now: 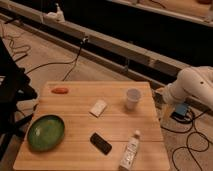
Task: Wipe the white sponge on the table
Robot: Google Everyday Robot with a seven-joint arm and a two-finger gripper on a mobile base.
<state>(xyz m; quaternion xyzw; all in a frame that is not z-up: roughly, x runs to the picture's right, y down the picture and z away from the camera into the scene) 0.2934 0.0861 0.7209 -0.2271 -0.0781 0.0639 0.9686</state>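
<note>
Hand point(169, 96) sat on the end of the white arm, just off the 3 o'clock edge of the square pale-plank wooden bench point(70, 107), well apart from every item; it was open. The small flat white rectangular sponge point(98, 107) lay near bench centre, untouched, so the step in hand looked like the reach. My call: pass above the round white cup point(132, 97) at 2 o'clock, drop straight onto the sponge, press flat, stroke along bare planks. Cup contents weren't visible. The round green dish point(46, 132) at 8 o'clock looked empty. The white bottle point(130, 150) lay on its side at 5 o'clock, contents unclear.
</note>
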